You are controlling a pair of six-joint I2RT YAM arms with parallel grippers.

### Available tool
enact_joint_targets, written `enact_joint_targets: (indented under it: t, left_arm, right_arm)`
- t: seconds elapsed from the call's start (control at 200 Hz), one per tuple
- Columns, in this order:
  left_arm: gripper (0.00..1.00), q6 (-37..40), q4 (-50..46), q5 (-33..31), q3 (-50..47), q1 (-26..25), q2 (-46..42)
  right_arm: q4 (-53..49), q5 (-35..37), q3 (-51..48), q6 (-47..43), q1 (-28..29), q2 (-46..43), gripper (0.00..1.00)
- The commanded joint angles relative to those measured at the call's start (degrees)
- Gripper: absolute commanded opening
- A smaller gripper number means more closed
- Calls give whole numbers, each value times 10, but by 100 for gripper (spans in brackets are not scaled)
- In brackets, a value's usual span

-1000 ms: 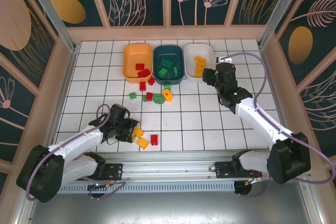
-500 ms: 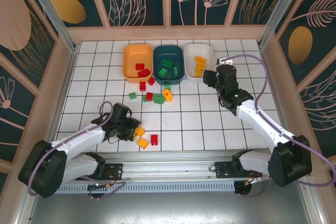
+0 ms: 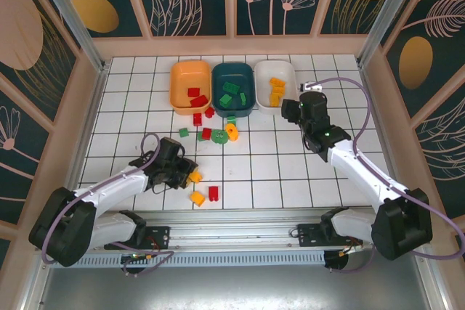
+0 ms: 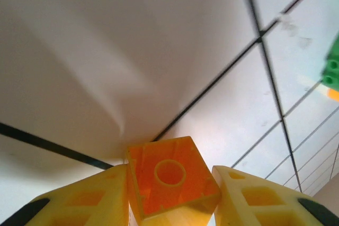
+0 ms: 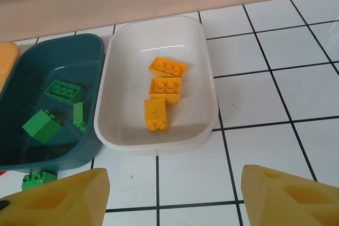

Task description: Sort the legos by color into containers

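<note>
Left claw (image 3: 190, 173) is now clamped on a yellow-orange brick (image 4: 169, 178), fingers tight on each side. 1 s ago that brick lay just beside it on the tiles. Arm has shifted sideways a bit since but is still low, so the pick doesn't look done yet.

Brick is at front-left of the counter (image 3: 276, 172), well apart from the white tray (image 5: 127, 78), which already has 3 same-colour bricks. Next job, I'd judge: carry it over there.

Right claw (image 5: 175, 197) is wide, empty, just short of the white tray, barely moved. Another yellow brick (image 3: 197, 198) & a red brick (image 3: 213, 193) are left nearby.
</note>
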Motion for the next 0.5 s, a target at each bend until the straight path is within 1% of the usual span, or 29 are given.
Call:
enact_joint_targets:
  t: [0.0,0.13,0.235,0.36,0.49]
  left_arm:
    - [40,51,-31,-39,60,-2,5]
    - [39,75,-24,-36,100,-2,28]
    - [38,111,-6,-24,160,-3,75]
    - [38,174,3,-18,293,-9,169]
    - [37,200,56,2,414,-21,275]
  right_arm:
    - [0,2,-9,11,5,-16,68]
    - [3,4,-11,14,4,-17,68]
    - [6,9,-13,22,3,-19,68]
    - [7,14,-19,42,-1,-19,67]
    - [6,9,-33,65,-19,-25,67]
